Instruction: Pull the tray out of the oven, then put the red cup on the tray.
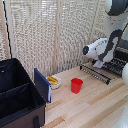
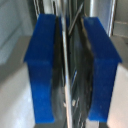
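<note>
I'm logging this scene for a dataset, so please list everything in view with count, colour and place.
Red cup: one, red, upright on the wooden table, mid-scene.
Bowl: one, pale with yellow contents, beside the blue panel.
Blue panel: one, blue, leaning against the case.
Case: one, black, open, exterior view's left.
Tray: one, dark wire rack, exterior view's right.
Gripper: one, blue pads around a thin rod of the rack.

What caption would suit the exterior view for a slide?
White robot arm reaches its pincer to the dark wire tray while the small bright red plastic cup waits on the light wooden table.
</note>
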